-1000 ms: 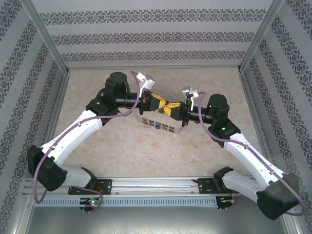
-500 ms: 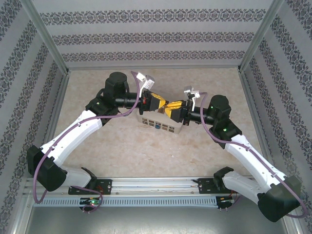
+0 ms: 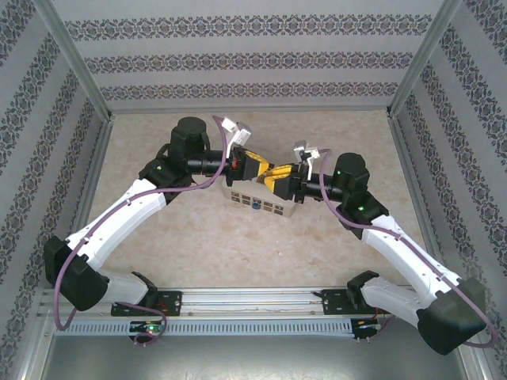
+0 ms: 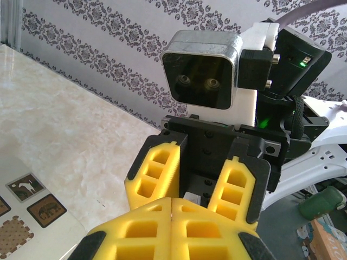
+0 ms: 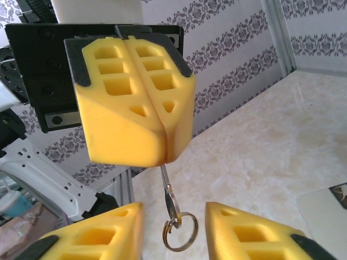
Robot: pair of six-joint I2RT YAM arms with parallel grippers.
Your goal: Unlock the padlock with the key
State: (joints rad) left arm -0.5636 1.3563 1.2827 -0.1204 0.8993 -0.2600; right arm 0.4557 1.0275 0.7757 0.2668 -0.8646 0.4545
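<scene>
The left gripper (image 5: 161,147) is pressed fully shut, its two yellow fingers meeting along a straight seam, and it pinches the key (image 5: 168,192) by one end. The thin silver shaft sticks straight out of the seam at the fingertips and ends in a wire ring (image 5: 174,221) that hangs free. The right gripper (image 5: 173,212) faces it tip to tip with its fingers parted to a moderate gap. The key's ring end sits in the middle of that gap, clear of the yellow pad on either side, so the right fingers grip nothing. From the left wrist, the right gripper's two fingers stand apart just beyond the closed left fingertips, with a small grey piece showing low between them. In the top view both pairs of fingers meet over the middle of a beige box (image 3: 277,207) that stands on the marbled table (image 3: 198,237). The padlock (image 3: 257,207), a tiny blue spot, sits on the box's near face, just on the arm-base side of the fingertips and apart from them.
</scene>
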